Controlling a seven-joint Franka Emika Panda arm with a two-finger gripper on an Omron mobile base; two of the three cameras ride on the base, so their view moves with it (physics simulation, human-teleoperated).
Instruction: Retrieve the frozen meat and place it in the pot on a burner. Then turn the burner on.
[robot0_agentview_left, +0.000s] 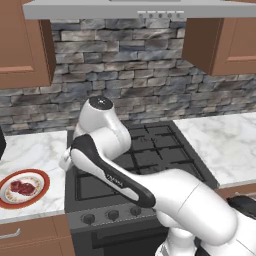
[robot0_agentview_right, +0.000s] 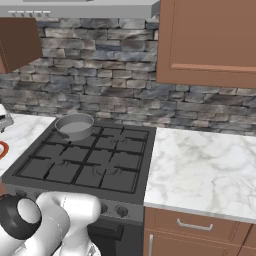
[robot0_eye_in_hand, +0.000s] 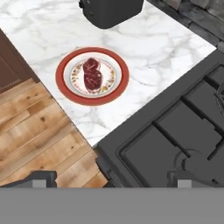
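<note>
Meat (robot0_eye_in_hand: 92, 74) on its plate (robot0_eye_in_hand: 120, 85) lies well beyond our fingertips (robot0_eye_in_hand: 40, 178), which stand wide apart, holding nothing.

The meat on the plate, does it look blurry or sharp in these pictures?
Hand view: the frozen meat shows fairly clear, marbling visible, on the plate. Left base view: the meat is small and soft-edged, detail smeared. Right base view: the pot looks evenly lit, no glare.

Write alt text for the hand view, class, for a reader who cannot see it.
A frozen meat slab lies on a red-rimmed plate on a marble counter, beside a black stove. The open gripper hovers over the stove's front edge.
</note>
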